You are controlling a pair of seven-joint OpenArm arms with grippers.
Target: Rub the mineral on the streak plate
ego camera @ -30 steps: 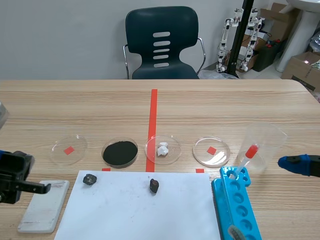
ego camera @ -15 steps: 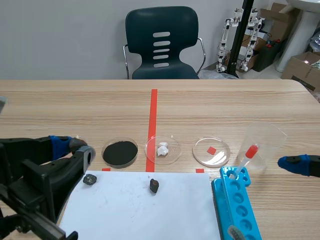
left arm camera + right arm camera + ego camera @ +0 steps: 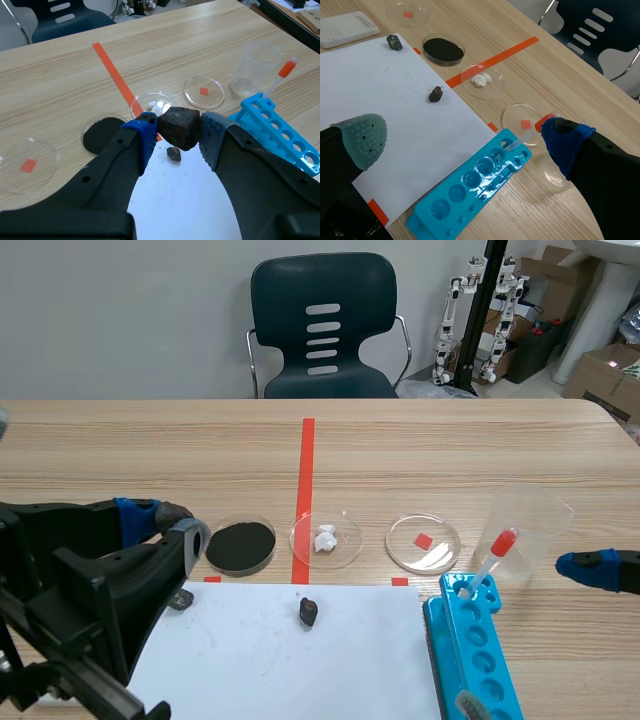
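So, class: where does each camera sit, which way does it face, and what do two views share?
Scene view: between the arms, facing across the table toward the chair; left gripper and right gripper enter low from the sides.
Left wrist view: on the left arm, looking forward and down past its gripper, shut on a mineral.
Right wrist view: on the right arm, looking down over the paper; its own open gripper shows.
Shared: both wrist views show the blue rack.
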